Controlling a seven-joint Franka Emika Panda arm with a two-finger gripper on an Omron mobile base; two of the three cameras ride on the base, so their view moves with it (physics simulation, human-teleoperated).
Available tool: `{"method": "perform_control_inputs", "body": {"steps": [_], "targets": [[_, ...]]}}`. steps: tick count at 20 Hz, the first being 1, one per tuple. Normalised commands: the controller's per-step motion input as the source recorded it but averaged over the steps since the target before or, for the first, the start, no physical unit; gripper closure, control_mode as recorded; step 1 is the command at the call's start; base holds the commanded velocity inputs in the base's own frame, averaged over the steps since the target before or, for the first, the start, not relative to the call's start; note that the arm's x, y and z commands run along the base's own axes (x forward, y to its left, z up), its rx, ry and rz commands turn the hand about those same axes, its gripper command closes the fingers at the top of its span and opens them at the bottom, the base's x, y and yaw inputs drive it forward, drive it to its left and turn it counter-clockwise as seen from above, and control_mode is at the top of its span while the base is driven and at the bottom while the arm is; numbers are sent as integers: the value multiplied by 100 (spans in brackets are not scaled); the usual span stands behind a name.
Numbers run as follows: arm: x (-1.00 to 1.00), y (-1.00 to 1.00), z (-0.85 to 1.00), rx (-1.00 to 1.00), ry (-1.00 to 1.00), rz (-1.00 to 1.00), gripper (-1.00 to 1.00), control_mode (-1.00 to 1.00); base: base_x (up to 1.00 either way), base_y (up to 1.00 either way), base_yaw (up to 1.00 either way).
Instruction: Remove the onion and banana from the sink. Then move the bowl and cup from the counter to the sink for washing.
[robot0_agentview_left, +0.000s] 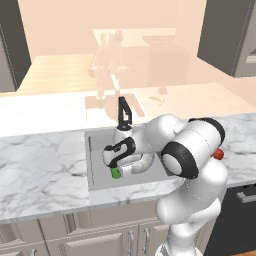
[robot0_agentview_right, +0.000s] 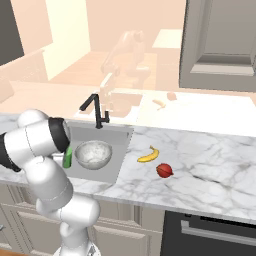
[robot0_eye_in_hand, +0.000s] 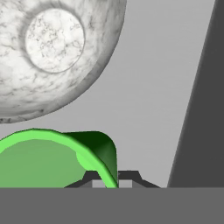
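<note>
My gripper (robot0_eye_in_hand: 108, 179) is shut on the rim of the green cup (robot0_eye_in_hand: 43, 162), which hangs low inside the grey sink (robot0_eye_in_hand: 153, 87). From the left base view the hand reaches down into the sink (robot0_agentview_left: 95, 150) with the cup (robot0_agentview_left: 116, 173) at its tip. The speckled bowl (robot0_agentview_right: 93, 154) sits in the basin beside the cup (robot0_agentview_right: 67, 159), and the bowl (robot0_eye_in_hand: 52, 48) lies just beyond the cup in the hand view. The yellow banana (robot0_agentview_right: 148, 155) and the red onion (robot0_agentview_right: 164, 170) lie on the marble counter (robot0_agentview_right: 210, 155) right of the sink.
A black faucet (robot0_agentview_right: 97, 111) stands at the sink's back edge. The dark sink wall (robot0_eye_in_hand: 205, 109) rises close on the right of the hand view. A dark oven front (robot0_agentview_right: 215, 230) sits below the counter at the right.
</note>
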Motion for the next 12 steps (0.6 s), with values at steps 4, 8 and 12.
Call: {"method": "perform_control_inputs", "body": {"steps": [4, 8, 12], "targets": [[11, 2, -9, 0, 0, 0, 100, -100, 0, 0, 0], [8, 4, -11, 0, 0, 0, 100, -100, 0, 0, 0], [10, 5, -10, 0, 0, 0, 100, -100, 0, 0, 0]]}}
